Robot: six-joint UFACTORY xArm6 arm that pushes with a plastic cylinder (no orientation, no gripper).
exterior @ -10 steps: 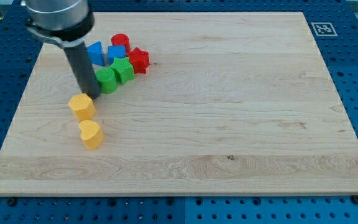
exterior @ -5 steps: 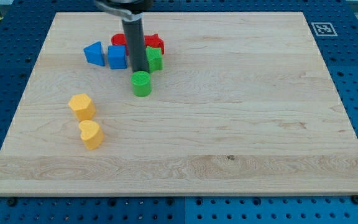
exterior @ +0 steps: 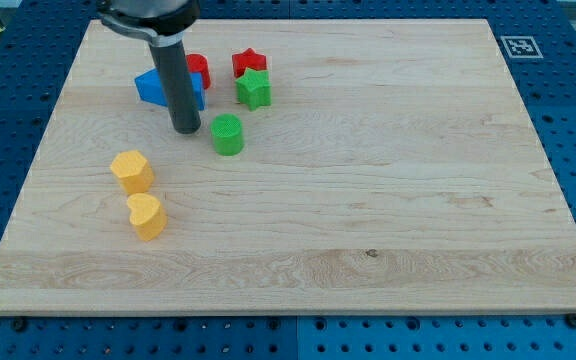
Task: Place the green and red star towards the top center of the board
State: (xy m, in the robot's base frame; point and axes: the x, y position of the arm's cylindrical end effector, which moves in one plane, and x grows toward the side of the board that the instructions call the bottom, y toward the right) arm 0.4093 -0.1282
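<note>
My tip (exterior: pixel 185 130): on the board (exterior: pixel 388 200), left of the green cylinder (exterior: pixel 227 134), a gap between; nothing held (bare rod).
Green star (exterior: pixel 254 89): upper left of centre, touching the red star (exterior: pixel 249 63) above it.
Blue blocks (exterior: pixel 153 86): partly behind the rod.

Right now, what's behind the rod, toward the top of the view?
Behind my tip the rod covers part of a blue block and a red block; their hidden parts and exact shapes cannot be made out.
</note>
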